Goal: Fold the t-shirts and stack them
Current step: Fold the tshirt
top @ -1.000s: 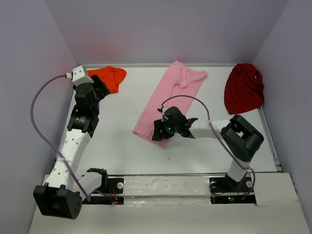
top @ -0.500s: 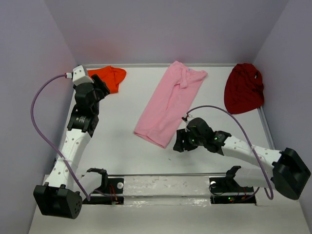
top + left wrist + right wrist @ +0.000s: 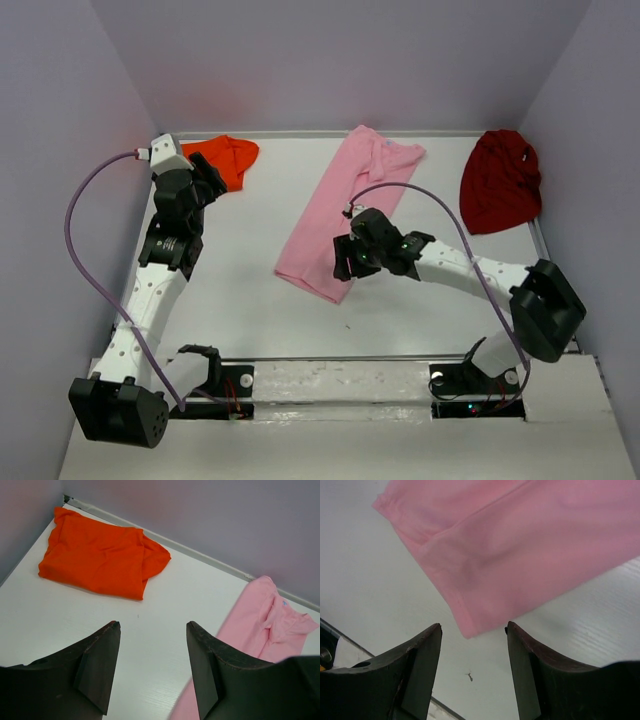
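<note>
The light pink t-shirt point(image 3: 350, 205) lies folded into a long strip, slanting from the back centre toward the near left. The bright orange t-shirt point(image 3: 225, 160) lies folded at the back left. The dark red t-shirt point(image 3: 500, 180) lies bunched at the back right. My right gripper point(image 3: 345, 262) is open and empty just over the pink shirt's near corner; in the right wrist view that corner point(image 3: 470, 627) sits between my fingertips point(image 3: 432, 635). My left gripper point(image 3: 212, 180) is open and empty, next to the orange t-shirt point(image 3: 100, 555), with the pink t-shirt point(image 3: 260, 630) to its right.
Grey walls point(image 3: 330, 60) close the table on the back, left and right. A raised rim point(image 3: 555, 270) runs along the right edge. The arm bases point(image 3: 470, 380) sit on the near edge. White table surface point(image 3: 240, 260) lies between the arms.
My right arm swung out toward the near right, then came back to the pink t-shirt's near corner. The left arm and all three shirts have not moved.
</note>
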`<move>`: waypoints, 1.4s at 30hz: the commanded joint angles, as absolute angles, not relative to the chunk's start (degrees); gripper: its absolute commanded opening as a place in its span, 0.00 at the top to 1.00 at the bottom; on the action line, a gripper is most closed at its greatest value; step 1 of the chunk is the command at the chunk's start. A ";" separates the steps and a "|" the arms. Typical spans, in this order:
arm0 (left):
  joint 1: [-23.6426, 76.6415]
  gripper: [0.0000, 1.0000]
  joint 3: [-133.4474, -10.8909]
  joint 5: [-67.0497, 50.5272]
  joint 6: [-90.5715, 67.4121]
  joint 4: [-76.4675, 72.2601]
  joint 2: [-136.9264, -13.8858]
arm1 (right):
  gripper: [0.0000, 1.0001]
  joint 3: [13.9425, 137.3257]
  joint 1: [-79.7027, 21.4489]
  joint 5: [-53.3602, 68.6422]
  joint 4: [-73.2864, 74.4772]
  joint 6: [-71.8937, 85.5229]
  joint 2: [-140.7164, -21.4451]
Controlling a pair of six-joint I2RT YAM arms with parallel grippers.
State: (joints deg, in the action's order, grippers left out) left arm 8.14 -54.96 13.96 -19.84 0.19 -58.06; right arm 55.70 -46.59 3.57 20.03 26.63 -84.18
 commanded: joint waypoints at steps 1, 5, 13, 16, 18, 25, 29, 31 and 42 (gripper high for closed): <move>7.82 0.35 -54.67 14.15 -19.60 -2.37 -58.01 | 0.40 63.09 -46.85 0.35 17.67 24.08 -91.39; 7.82 0.35 -54.76 14.33 -19.51 -2.29 -58.10 | 0.40 69.78 -47.45 -0.79 16.26 23.38 -99.67; 7.82 0.35 -54.84 14.68 -19.34 -2.29 -58.18 | 0.41 84.18 -50.27 3.69 14.59 25.05 -114.07; 7.74 0.35 -54.93 14.68 -19.25 -2.29 -58.27 | 0.41 86.57 -51.33 4.13 14.68 25.66 -117.24; 7.74 0.35 -54.93 14.59 -19.25 -2.29 -58.27 | 0.41 87.27 -51.33 4.57 14.76 26.10 -118.91; 7.65 0.35 -55.02 14.33 -19.16 -2.20 -58.36 | 0.41 82.36 -51.86 4.83 13.19 27.25 -119.53; 7.47 0.35 -55.20 13.98 -19.16 -2.20 -58.36 | 0.41 77.97 -51.86 4.83 12.04 27.86 -118.39; 7.47 0.35 -55.11 13.89 -19.34 -2.20 -58.27 | 0.41 75.43 -51.86 5.10 11.43 27.95 -117.95; 7.38 0.35 -55.02 14.24 -19.25 -2.11 -58.18 | 0.42 61.45 -51.86 6.24 8.35 29.00 -111.11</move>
State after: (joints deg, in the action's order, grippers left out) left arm 7.75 -54.96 13.91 -19.79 0.21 -58.43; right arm 68.14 -51.68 5.91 2.11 28.16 -111.63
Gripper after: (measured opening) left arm 0.648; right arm 0.577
